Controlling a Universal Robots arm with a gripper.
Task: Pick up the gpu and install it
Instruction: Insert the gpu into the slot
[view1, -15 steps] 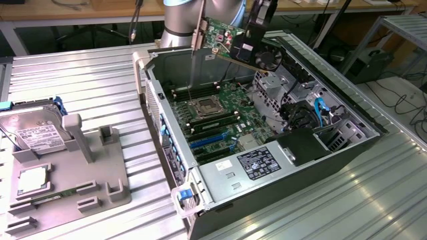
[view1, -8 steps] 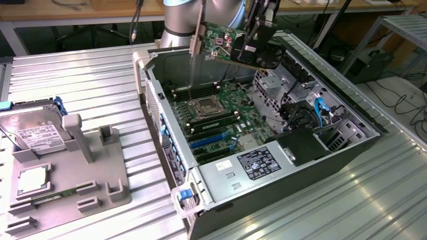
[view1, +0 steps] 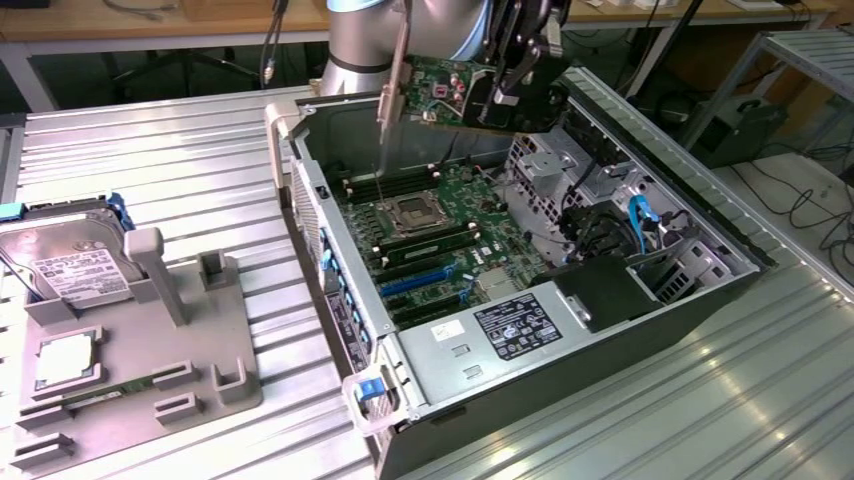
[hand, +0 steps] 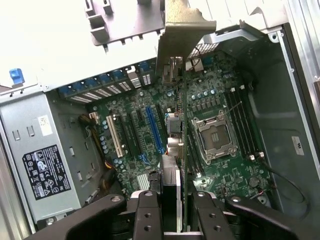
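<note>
Jaws: the gripper (hand: 176, 200) was clenched on the gpu (view1: 447, 92), one finger against each face of the card
Gpu: held in the air over the open computer case (view1: 334, 300), above the motherboard (view1: 447, 245) and clear of it, its silver bracket hanging down toward the exterior view's left
Wrist view: the card showed edge-on, running across the board beside the CPU socket (hand: 212, 135)
Below the card: dark memory slots either side of the socket, and a long blue expansion slot (view1: 424, 280) among black ones
In the way: a metal drive cage (view1: 547, 160) just beside the gripper on the exterior view's right, with a blue cable (view1: 643, 218) and black leads past it
Near end of the case: a power supply (view1: 514, 330) with a black label
Outside the case: a hard drive (view1: 67, 265) stood in a grey holder (view1: 187, 340), well apart on the exterior view's left
Surface: a ribbed metal table (view1: 174, 150)
Room: a wooden bench (view1: 134, 20) behind, cables on the floor at the exterior view's right
</note>
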